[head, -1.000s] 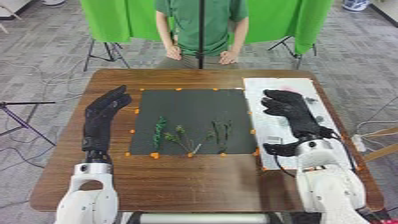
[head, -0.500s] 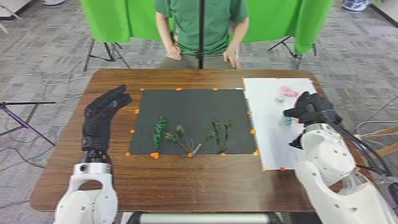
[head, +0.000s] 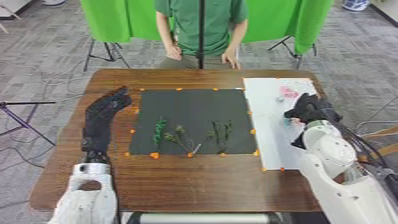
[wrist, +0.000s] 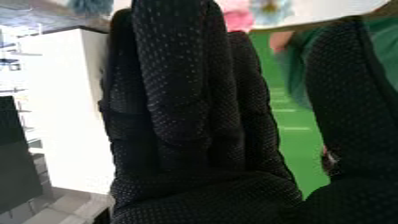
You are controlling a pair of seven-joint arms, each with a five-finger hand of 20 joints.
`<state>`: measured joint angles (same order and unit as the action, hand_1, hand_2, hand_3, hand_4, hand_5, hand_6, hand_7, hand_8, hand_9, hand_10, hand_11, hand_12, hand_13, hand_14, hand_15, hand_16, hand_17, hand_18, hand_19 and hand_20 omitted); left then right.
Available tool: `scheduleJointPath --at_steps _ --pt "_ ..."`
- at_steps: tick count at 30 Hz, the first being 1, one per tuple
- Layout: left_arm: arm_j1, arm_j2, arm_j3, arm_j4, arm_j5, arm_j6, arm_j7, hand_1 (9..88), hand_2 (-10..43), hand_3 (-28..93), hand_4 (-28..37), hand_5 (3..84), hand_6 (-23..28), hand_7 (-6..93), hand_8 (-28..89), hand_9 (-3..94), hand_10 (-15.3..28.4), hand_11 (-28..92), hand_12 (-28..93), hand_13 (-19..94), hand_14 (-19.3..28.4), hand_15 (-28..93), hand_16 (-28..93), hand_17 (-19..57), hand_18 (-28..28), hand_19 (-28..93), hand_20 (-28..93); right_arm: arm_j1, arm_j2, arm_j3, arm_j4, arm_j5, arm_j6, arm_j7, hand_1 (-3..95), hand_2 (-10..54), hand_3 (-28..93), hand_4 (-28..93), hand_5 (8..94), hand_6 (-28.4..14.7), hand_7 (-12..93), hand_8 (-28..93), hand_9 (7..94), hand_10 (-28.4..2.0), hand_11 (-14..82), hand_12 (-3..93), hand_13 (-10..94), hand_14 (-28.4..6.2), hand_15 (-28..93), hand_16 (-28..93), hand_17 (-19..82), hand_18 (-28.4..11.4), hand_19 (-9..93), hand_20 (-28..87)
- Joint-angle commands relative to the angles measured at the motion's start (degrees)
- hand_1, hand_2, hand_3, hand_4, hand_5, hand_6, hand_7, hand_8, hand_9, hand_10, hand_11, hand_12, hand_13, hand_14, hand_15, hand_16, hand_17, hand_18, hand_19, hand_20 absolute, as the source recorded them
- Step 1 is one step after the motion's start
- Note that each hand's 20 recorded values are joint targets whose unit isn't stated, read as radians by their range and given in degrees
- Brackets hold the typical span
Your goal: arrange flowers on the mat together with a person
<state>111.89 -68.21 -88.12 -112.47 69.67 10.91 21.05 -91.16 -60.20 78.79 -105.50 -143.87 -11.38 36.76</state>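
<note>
Showing relaxed, empty fingers, the left robot hand [head: 105, 107] sits beside the black mat [head: 191, 107] with green stems [head: 160, 131], then the white mat [head: 277, 145] bears a pink flower [head: 288, 92] and bluish bloom [head: 289, 121], partly blocked by the partly closed right robot hand [head: 313, 109].

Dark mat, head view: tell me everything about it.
The dark mat is a plain, near-black rectangle, matte and thin-looking, lying flat on the brown table. Orange marks dot its border. The white sheet runs along its right side. Green sprigs rest on its near half, roughly upright in the view.
</note>
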Motion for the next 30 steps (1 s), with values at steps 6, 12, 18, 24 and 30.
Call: scheduleJointPath --at_steps 6,12,18,24,30 --pt "-0.02 -7.32 -1.80 0.37 3.17 -3.84 -0.61 26.4 -4.9 67 -16.9 49.2 3.3 12.9 -5 46.6 13.3 20 16 38 17.8 23 3 8.8 12.8 13 23 0.96 -0.85 -3.21 2.97 -1.18 -1.35 -1.72 37.6 -9.5 65 -19 62.2 1.4 12 -8 83.7 -11.3 15.8 19.0 93 -2.3 30 33 58 -13.1 69 32" --pt "0.12 -8.17 -2.44 0.30 3.75 -4.40 -0.80 26.3 -5.0 67 -16.8 49.2 3.3 13.0 -5 46.6 13.3 20 16 38 17.8 23 3 8.8 12.7 13 23 0.44 -0.77 -5.07 4.17 -3.69 -0.29 -2.75 42.6 -9.5 68 -22 63.5 3.2 13 -8 84.6 -10.0 15.6 20.2 94 -1.5 32 33 58 -12.5 70 31" --pt "0.39 -8.63 -3.52 0.32 4.01 -3.71 -0.89 26.5 -4.9 67 -16.9 49.2 3.4 12.8 -5 46.4 13.3 20 16 38 17.7 23 3 8.8 12.7 13 23 -0.18 -0.51 -6.55 4.49 -4.54 3.02 -3.45 61.9 -9.5 51 -18 76.6 4.3 17 6 91.8 -7.3 4.9 33.2 94 -0.2 39 30 60 -11.4 73 31" --pt "2.02 -8.03 -5.71 -0.33 4.02 -2.82 -1.36 26.6 -5.0 67 -17.0 49.2 3.4 12.9 -5 46.0 13.4 20 16 37 17.5 22 3 8.9 12.6 13 23 -0.20 0.71 -5.19 -0.93 -4.38 6.67 -3.73 63.7 -9.5 55 -18 83.9 3.5 18 10 93.7 -6.9 7.7 34.0 94 0.0 43 28 61 -11.2 74 32" --pt "4.29 -7.71 -8.00 -1.00 3.93 -1.69 -1.50 26.6 -4.9 67 -17.0 49.4 3.6 12.8 -5 46.1 13.4 20 16 37 17.5 22 3 8.9 12.6 13 23 5.79 2.17 -6.99 -8.32 -3.81 11.65 -5.41 63.5 -9.5 56 -18 84.3 3.2 18 11 93.7 -6.9 8.9 34.1 94 0.1 44 28 61 -11.1 74 32"
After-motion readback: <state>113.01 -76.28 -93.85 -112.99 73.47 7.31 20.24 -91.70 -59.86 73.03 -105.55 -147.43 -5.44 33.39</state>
